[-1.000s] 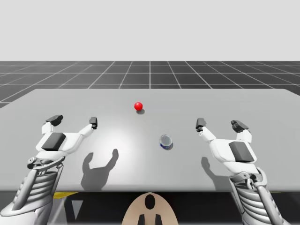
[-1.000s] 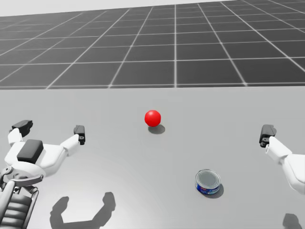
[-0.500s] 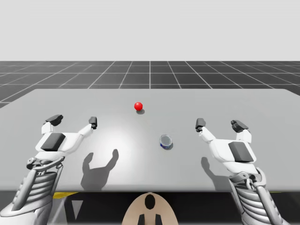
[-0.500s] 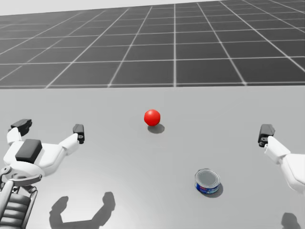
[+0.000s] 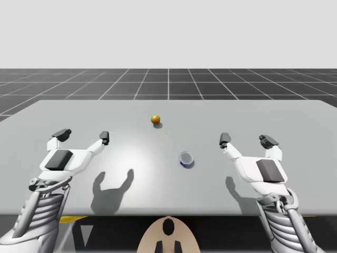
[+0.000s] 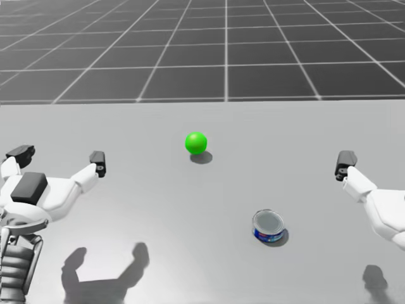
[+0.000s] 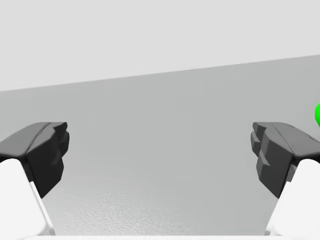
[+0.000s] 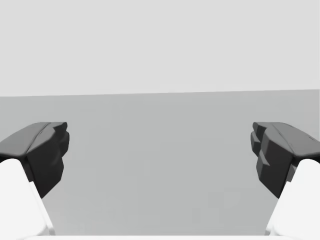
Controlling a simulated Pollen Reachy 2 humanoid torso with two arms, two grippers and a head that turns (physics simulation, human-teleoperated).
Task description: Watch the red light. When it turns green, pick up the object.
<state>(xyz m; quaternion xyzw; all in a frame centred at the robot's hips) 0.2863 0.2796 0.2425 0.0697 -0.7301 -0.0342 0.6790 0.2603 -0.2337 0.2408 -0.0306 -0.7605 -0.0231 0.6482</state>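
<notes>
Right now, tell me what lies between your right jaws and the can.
Nothing does. In the high view, only bare table lies between my open right jaws and the short blue can; the head view shows the same.

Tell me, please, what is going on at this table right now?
Nothing is being handled yet. The signal ball on the table shows green in the head view, so the pick-up may start. The small blue can stands upright and untouched, nearer to me than the ball. My left gripper and my right gripper are both open and hover above the table on either side of the can; the right one is closer to it.
</notes>
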